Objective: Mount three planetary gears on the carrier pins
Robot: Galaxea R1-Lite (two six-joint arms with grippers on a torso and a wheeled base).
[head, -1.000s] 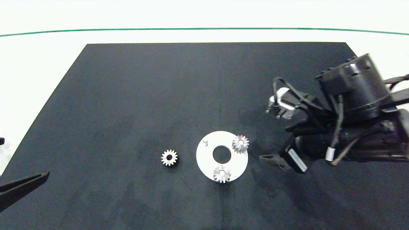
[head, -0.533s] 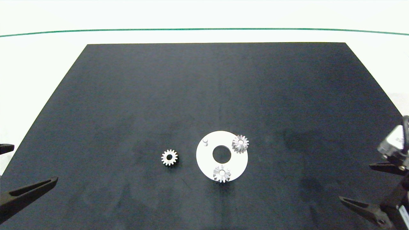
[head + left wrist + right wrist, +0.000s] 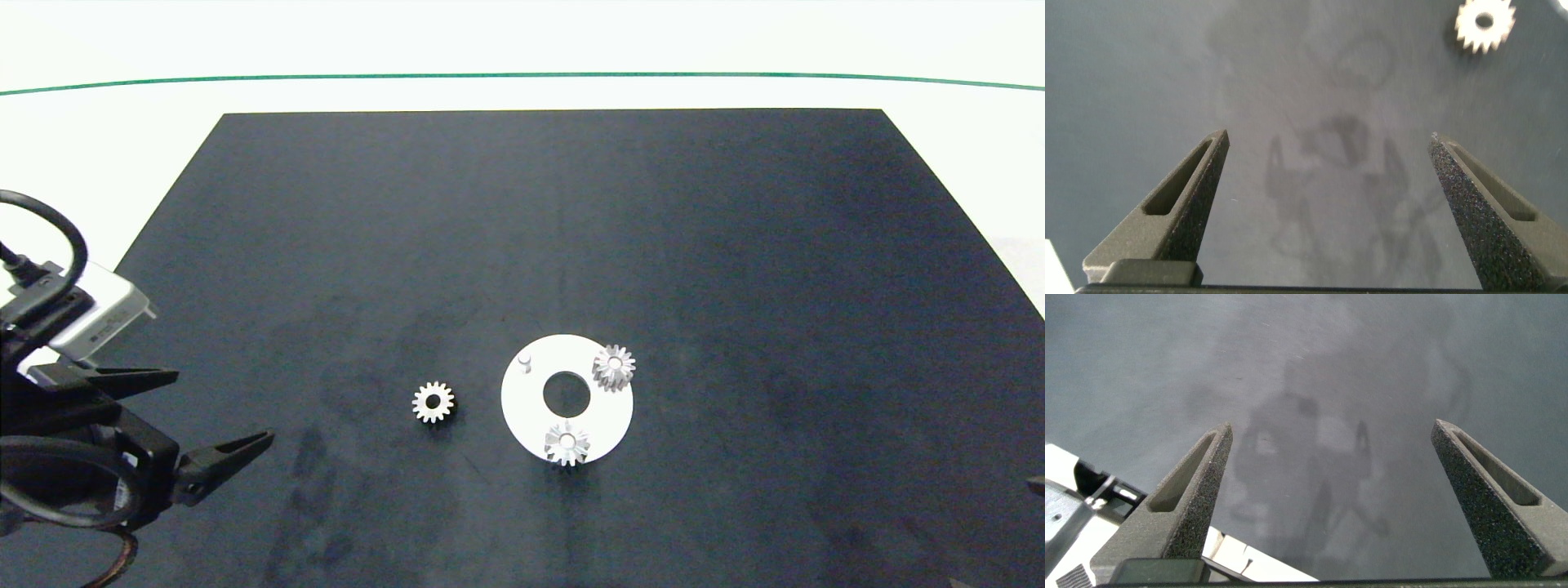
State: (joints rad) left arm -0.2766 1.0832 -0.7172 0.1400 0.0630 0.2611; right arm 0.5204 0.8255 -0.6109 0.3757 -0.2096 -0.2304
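The left hand point(image 3: 216, 412) reaches in low from the left edge of the dark surface point(image 3: 555, 229), its wrist camera riding above it and its two fingers spread wide with nothing between them. The fingers point toward the middle of the surface. In the left wrist view the hand point(image 3: 1327, 175) hangs over bare mat, both fingers well apart from anything.

The loose gear point(image 3: 433, 403) lies flat on the surface, ahead of the left hand and off to one side of its line, well apart from the fingertips; the same gear point(image 3: 1485, 24) shows beyond one finger in the left wrist view. It sits near the white disc point(image 3: 522, 404), just to the disc's left, not touching it.

On the disc, two gears are seated on pins: one point(image 3: 614, 367) at the far right rim, one point(image 3: 566, 444) at the near rim. The third pin point(image 3: 526, 360) stands bare at the disc's far left.

The right hand point(image 3: 1331, 469) is parked off the right edge, fingers spread wide and holding nothing, over bare mat.
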